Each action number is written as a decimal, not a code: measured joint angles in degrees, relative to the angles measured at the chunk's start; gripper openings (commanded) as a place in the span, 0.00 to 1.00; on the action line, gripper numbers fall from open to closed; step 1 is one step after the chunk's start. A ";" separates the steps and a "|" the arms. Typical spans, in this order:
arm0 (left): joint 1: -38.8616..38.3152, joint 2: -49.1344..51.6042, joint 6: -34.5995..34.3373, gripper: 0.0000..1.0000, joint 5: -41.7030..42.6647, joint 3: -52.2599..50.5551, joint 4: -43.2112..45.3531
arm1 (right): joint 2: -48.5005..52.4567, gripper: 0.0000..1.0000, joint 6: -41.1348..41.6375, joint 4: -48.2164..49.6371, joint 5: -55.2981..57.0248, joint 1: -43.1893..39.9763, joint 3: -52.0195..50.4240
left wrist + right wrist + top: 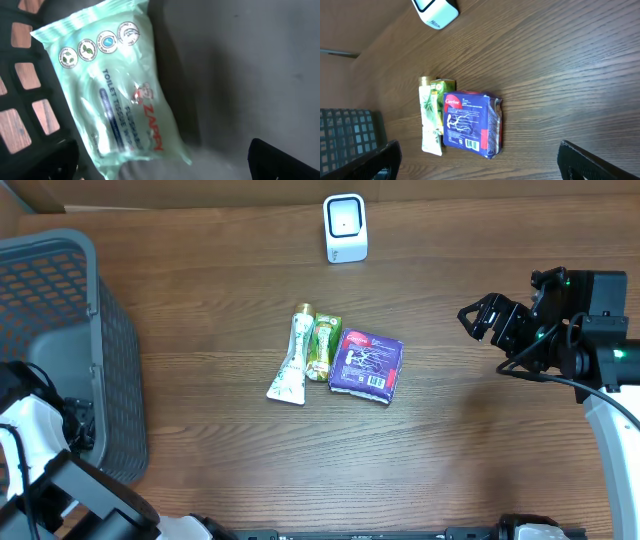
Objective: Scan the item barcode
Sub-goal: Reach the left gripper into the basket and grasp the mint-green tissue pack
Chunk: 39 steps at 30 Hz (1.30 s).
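Observation:
A pale green pack of toilet tissue wipes (115, 90) lies on the grey floor of the basket (240, 75), seen in the left wrist view. My left gripper (162, 167) hangs just over its lower end, open, both dark fingers apart from the pack. On the table's middle sit a purple pack (367, 364), a small green carton (323, 346) and a white-green tube (292, 360), side by side. The purple pack (470, 124) shows a barcode (471, 145) on its top face. A white scanner (345, 227) stands at the back. My right gripper (490, 328) hovers open at the right, holding nothing.
The grey mesh basket (60, 270) fills the table's left edge, and the left arm reaches into its near end. Its lattice wall (20, 100) is close beside the left gripper. Bare wood surrounds the three items.

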 measured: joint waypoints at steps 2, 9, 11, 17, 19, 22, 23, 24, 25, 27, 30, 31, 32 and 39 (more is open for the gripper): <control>0.00 1.62 -0.04 0.93 -1.14 0.00 0.22 | 0.00 1.00 0.00 0.00 0.02 0.00 0.00; 0.00 5.95 -0.61 0.88 -3.34 0.07 0.31 | 0.00 1.00 0.00 -0.07 0.02 0.00 0.00; -0.04 6.27 -0.61 0.80 -3.74 0.15 0.61 | 0.00 1.00 -0.02 -0.09 0.02 0.00 0.00; -0.04 8.26 -0.90 0.15 -6.73 1.07 1.03 | 0.00 1.00 -0.02 -0.20 0.04 0.00 0.00; -0.17 8.44 -0.85 0.04 -7.65 1.27 1.01 | 0.00 1.00 -0.02 -0.35 0.02 0.00 0.00; -0.11 8.50 -0.79 0.04 -8.59 1.55 1.05 | 0.00 1.00 -0.02 -0.28 0.00 0.00 0.00; -0.11 8.50 -0.79 0.04 -8.74 1.57 1.03 | 0.00 1.00 -0.02 -0.31 0.00 0.00 0.00; -0.11 8.55 -0.79 0.04 -8.74 1.70 0.83 | 0.00 1.00 0.00 -0.35 0.00 0.00 0.00; -0.11 8.66 -0.79 0.04 -8.74 1.97 0.50 | 0.00 1.00 -0.02 -0.31 0.02 0.00 0.00; -0.11 9.20 -0.79 0.04 -8.70 3.06 -0.83 | 0.00 1.00 0.00 -0.28 0.00 0.00 0.00; -0.09 10.71 -0.79 0.04 -7.63 6.38 -4.37 | 0.00 1.00 -0.02 -0.26 0.02 0.00 0.00; -0.09 11.26 -0.79 0.04 -7.10 8.00 -5.68 | 0.00 1.00 -0.02 -0.24 0.00 0.00 0.00; -0.09 11.85 -0.76 0.04 -6.43 10.27 -7.41 | 0.00 1.00 -0.02 -0.26 0.02 0.00 0.00; -0.20 12.66 6.95 0.04 4.24 31.71 -14.12 | 0.00 1.00 -0.02 0.26 0.04 0.00 0.00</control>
